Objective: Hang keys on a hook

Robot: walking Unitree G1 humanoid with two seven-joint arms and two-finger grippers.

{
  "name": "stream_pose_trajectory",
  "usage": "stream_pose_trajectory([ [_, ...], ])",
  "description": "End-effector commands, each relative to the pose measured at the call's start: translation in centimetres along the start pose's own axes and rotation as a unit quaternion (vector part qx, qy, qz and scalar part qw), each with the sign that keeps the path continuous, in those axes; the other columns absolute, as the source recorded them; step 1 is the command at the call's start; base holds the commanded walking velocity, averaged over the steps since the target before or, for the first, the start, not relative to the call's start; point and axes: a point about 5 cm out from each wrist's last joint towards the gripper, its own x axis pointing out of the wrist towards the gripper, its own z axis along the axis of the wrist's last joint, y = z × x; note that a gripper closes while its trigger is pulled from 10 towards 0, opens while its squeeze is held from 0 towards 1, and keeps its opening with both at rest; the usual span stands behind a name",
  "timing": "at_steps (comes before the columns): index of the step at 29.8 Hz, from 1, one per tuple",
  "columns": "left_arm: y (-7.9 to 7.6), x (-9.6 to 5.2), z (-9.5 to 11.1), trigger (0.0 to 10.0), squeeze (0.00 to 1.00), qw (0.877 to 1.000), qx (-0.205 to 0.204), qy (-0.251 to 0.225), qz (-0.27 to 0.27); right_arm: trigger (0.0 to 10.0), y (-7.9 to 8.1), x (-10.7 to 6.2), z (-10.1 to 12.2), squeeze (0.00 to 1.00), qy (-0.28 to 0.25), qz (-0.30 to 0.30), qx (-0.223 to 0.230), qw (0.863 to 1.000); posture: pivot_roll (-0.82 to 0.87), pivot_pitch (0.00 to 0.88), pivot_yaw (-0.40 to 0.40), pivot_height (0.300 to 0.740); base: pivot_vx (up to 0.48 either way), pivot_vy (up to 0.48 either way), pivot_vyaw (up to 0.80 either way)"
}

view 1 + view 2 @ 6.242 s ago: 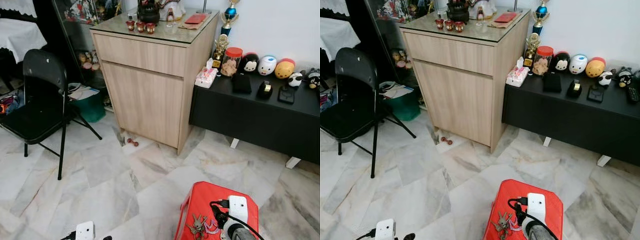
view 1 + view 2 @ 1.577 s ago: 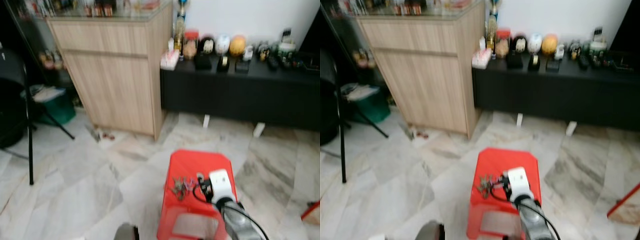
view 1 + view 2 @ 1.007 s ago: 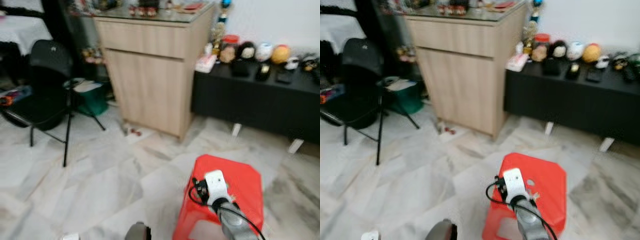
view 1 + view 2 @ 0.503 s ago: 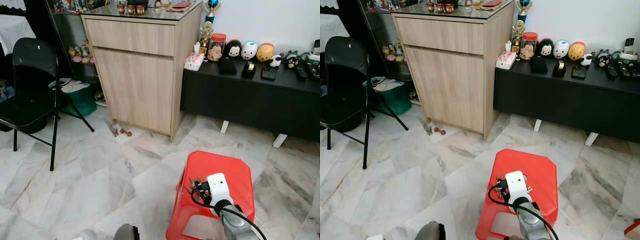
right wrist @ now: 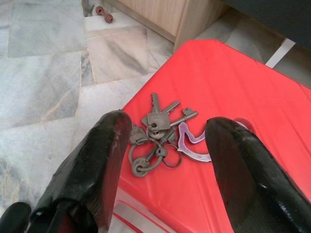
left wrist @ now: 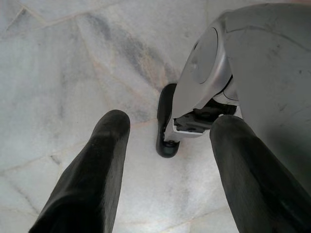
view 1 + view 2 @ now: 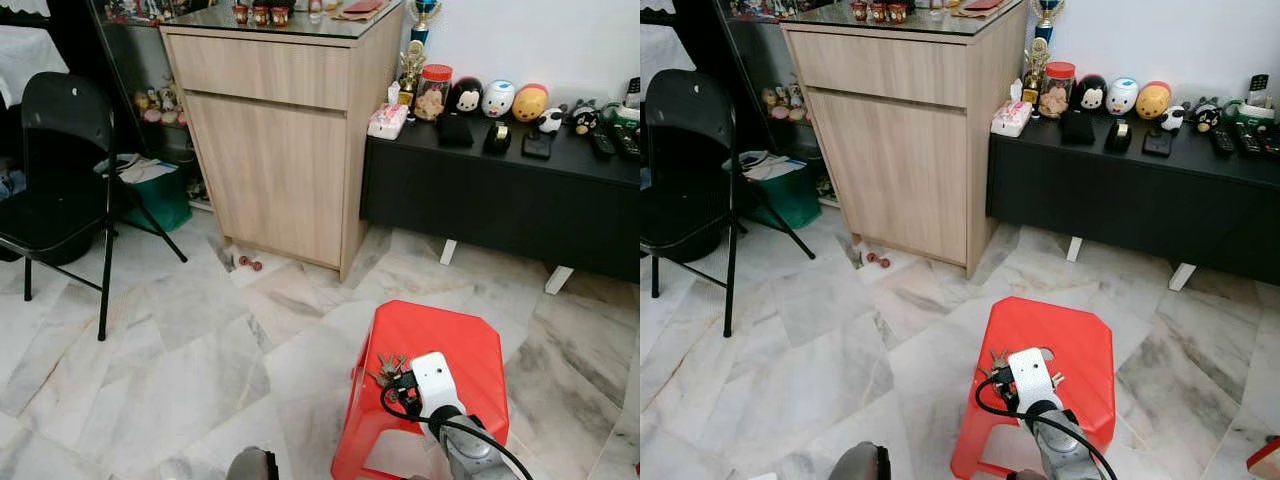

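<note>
A bunch of grey keys with a purple clip lies on the near left part of a red plastic stool. My right gripper hovers just above the stool, open, with one black finger on each side of the keys and nothing held. From the head, the keys peek out just left of the white wrist camera. My left gripper hangs low and open over the marble floor, beside my own silver leg.
A tall wooden cabinet stands ahead, with a low black sideboard full of small figures to its right. A black folding chair and a green bin are at the left. Open marble floor lies between.
The head view swung about and blurred, then settled on the cabinet and stool. My right gripper stays over the stool, now slightly lower beside the keys.
</note>
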Motion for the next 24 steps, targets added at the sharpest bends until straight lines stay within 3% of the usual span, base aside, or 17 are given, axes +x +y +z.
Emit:
stream_pose_trajectory([
  [1,0.08,0.01,0.05,10.0,0.0,1.0,0.013,0.003,0.0,10.0,0.12,-0.03,-0.33,0.0,0.012,0.006,-0.009,1.0,-0.01,0.0,-0.003,0.64,0.0,0.0,0.0],
  [24,0.25,-0.05,-0.1,10.0,0.0,1.0,0.015,0.006,0.001,10.0,0.25,-0.17,-1.14,0.0,0.032,0.002,-0.013,0.999,-0.01,0.0,-0.004,0.64,0.281,0.0,0.06],
])
